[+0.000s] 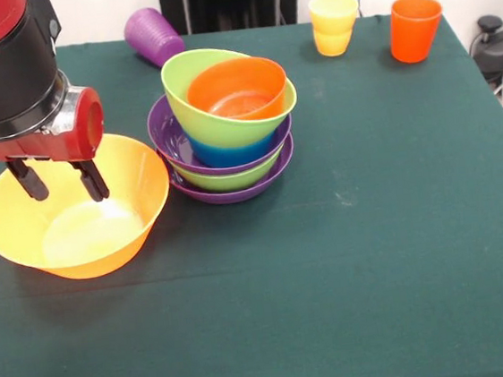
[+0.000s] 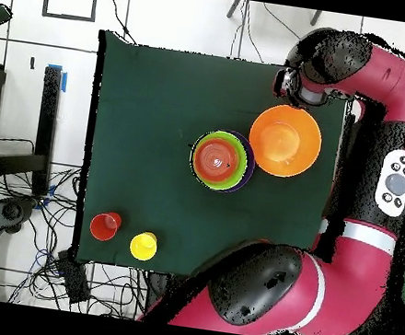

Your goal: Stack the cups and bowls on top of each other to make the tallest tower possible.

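Fingers (image 1: 27, 180) of the gripper (image 1: 59, 180) are spread apart and grasp nothing; they hang by the near rim of the very large yellow-orange bowl (image 1: 74, 212), which sits alone at the table's (image 1: 376, 256) edge. Just beside it stands the tower (image 1: 225, 124): purple bowl at the base, then green, purple, blue, green, with the small red-orange bowl (image 1: 237, 89) nested on top. Well apart, at the far edge, a ribbed purple cup (image 1: 153, 36) lies tipped over; stacked yellow cups (image 1: 334, 23) and an orange-red cup (image 1: 415, 28) stand upright.
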Robot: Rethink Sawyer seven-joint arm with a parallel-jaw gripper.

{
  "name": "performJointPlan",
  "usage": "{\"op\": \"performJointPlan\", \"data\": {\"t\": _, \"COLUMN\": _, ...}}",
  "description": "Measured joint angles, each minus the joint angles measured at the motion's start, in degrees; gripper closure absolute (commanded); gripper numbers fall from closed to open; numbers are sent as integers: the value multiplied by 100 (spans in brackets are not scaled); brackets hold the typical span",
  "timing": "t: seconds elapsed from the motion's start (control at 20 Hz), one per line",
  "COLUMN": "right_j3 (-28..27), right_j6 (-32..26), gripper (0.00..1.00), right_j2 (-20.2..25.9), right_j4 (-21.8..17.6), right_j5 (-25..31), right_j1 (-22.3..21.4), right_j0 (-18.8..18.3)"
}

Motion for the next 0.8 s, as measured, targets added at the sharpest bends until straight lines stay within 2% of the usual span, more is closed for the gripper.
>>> {"op": "performJointPlan", "data": {"t": 0.45, "right_j3": 0, "right_j6": 0, "gripper": 0, "right_j2": -61, "right_j4": 74, "right_j5": -1, "right_j1": 5, "right_j0": 12}}
{"op": "performJointPlan", "data": {"t": 0.8, "right_j3": 21, "right_j6": 1, "gripper": 0, "right_j2": -141, "right_j4": 305, "right_j5": 0, "right_j1": -26, "right_j0": 52}}
